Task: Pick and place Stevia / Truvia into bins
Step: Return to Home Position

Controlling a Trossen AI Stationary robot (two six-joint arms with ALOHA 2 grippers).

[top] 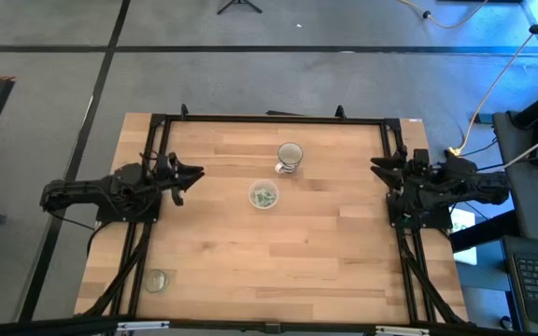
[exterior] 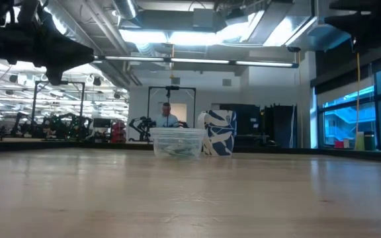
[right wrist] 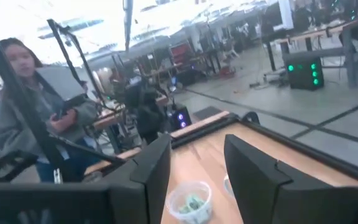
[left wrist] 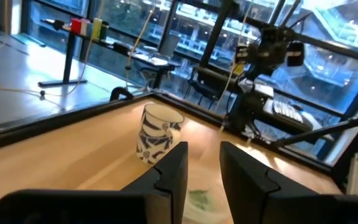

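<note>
The wooden table shows wide stretches of plank between the transparent cup at its middle and every edge. The left gripper hangs well to the cup's left, over the table's left rim. Its fingers are parted by a modest gap and grip nothing. The right gripper hangs well to the cup's right, above the right rim, its fingers likewise apart and empty. A white mug with a blue pattern stands just beyond the cup, slightly right. Inside the cup the sachets lie loosely heaped, pale green with white. A small clear round piece lies far from the cup, by the near left corner.
</note>
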